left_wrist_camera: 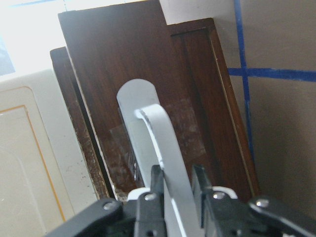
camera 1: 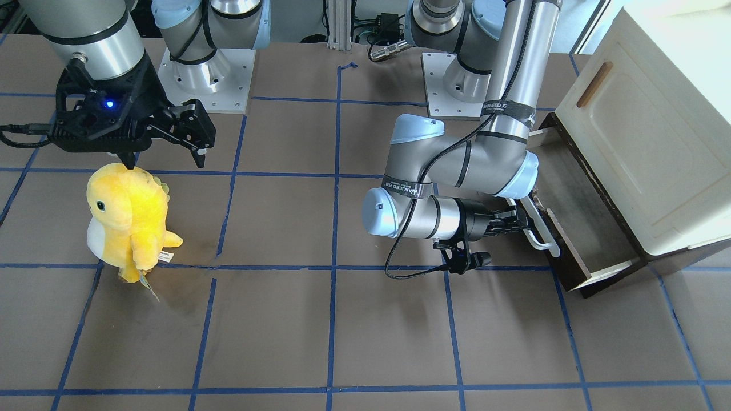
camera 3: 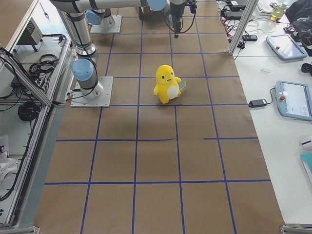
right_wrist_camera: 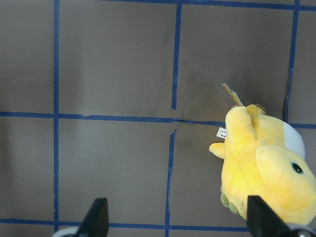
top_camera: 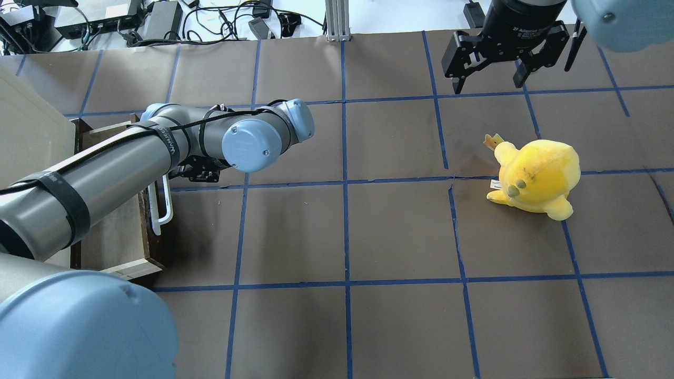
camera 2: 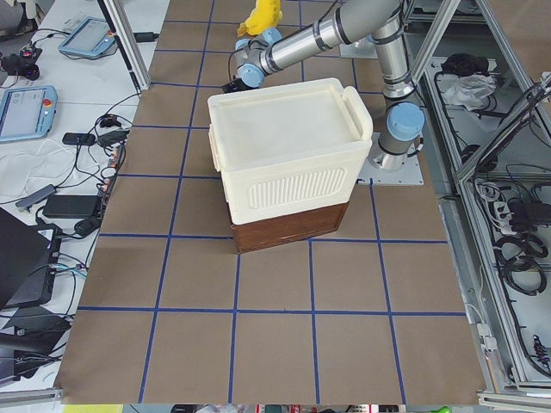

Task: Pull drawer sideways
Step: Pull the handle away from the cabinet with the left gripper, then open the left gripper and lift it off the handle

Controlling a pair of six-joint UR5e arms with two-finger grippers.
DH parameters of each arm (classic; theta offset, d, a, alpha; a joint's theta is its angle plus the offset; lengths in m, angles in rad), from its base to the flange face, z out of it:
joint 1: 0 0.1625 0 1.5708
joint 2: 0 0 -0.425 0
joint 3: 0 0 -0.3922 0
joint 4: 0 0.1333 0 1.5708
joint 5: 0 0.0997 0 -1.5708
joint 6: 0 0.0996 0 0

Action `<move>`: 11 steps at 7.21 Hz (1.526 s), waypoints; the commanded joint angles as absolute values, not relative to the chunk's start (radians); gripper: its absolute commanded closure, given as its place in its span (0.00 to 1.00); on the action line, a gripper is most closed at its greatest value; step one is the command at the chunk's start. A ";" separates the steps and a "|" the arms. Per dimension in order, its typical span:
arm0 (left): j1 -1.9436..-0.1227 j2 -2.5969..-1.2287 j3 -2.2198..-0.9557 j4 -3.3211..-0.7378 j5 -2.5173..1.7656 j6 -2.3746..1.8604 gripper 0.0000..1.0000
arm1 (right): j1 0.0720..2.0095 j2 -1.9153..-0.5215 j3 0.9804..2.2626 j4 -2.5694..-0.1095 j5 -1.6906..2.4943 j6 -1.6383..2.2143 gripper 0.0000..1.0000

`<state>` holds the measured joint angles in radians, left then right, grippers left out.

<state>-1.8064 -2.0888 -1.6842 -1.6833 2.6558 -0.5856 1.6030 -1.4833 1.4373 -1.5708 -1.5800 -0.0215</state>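
The dark brown drawer stands partly drawn out from under the cream cabinet, with its pale wood side showing. Its long white bar handle faces the table's middle. My left gripper is shut on this handle. In the left wrist view the two fingers clamp the white bar in front of the chipped drawer front. In the overhead view my left arm hides that gripper, while the drawer and its handle show. My right gripper is open and empty, high above the table.
A yellow plush toy stands on the table below my right gripper, far from the drawer; it also shows in the overhead view and the right wrist view. The cream cabinet sits on the table's left side. Blue tape lines grid the brown table.
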 commanded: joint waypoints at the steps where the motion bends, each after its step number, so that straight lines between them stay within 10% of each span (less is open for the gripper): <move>1: -1.810 -2.089 -1.680 -1.683 2.655 -0.583 0.91 | 1.603 -1.483 1.437 -1.571 -1.580 -0.021 0.00; 3: -1.812 -2.088 -1.675 -1.684 2.654 -0.583 0.89 | 1.603 -1.483 1.437 -1.571 -1.580 -0.021 0.00; 4: -1.813 -2.089 -1.675 -1.684 2.663 -0.581 0.35 | 1.603 -1.483 1.437 -1.571 -1.580 -0.021 0.00; 5: -1.813 -2.086 -1.675 -1.683 2.665 -0.571 0.07 | 1.603 -1.483 1.437 -1.571 -1.580 -0.021 0.00; 11: -1.812 -1.893 -1.424 -1.667 2.200 -0.067 0.00 | 1.603 -1.483 1.437 -1.571 -1.580 -0.023 0.00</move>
